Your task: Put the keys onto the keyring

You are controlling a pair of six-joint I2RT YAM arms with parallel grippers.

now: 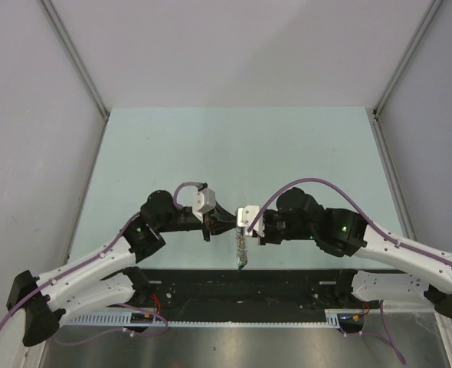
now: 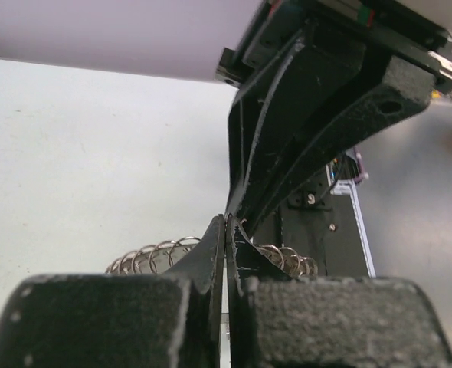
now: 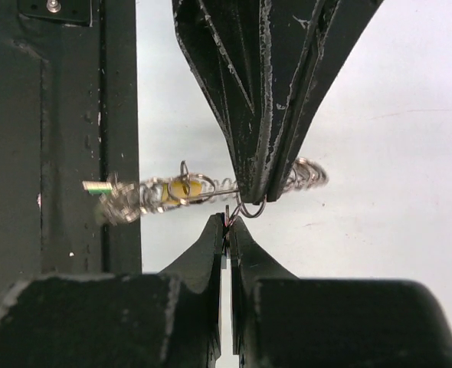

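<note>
Keyring (image 1: pixel 241 249) between left end effector (image 1: pixel 227 225), right end effector (image 1: pixel 245 228)

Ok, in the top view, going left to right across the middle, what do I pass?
In order: left arm → left hand → hanging chain of rings → right hand → right arm.
</note>
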